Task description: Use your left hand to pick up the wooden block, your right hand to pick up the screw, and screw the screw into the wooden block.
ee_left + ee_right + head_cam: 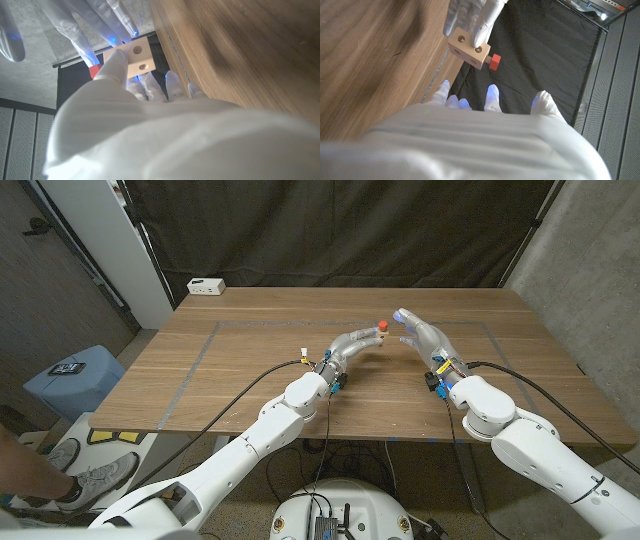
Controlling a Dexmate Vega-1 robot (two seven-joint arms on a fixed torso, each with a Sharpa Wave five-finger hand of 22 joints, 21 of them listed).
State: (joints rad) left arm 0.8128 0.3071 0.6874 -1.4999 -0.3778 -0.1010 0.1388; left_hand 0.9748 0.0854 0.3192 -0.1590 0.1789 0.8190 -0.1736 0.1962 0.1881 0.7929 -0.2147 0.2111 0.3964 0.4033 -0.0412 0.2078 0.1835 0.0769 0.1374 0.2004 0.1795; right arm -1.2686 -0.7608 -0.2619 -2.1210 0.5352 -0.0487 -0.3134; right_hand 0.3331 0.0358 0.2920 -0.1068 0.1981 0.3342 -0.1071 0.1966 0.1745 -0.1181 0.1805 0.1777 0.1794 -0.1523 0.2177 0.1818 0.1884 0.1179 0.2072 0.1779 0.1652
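Fingers of the left hand (352, 344) grip a pale, drilled wooden block (138, 58), seemingly with the red-headed screw (494, 62) already seated in it. Just right of it at frame centre, the right hand (424, 335) is spread open, empty, above the wood-grain table (250, 370).

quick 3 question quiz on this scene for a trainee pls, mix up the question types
1. True or false: the left hand holds the wooden block above the table.
2. The red screw is: A) lying on the table B) seated in the block C) pinched by the right hand.
3. Fill in: the right hand holds ____.

Key: 1 true; 2 B; 3 nothing, its fingers are apart.
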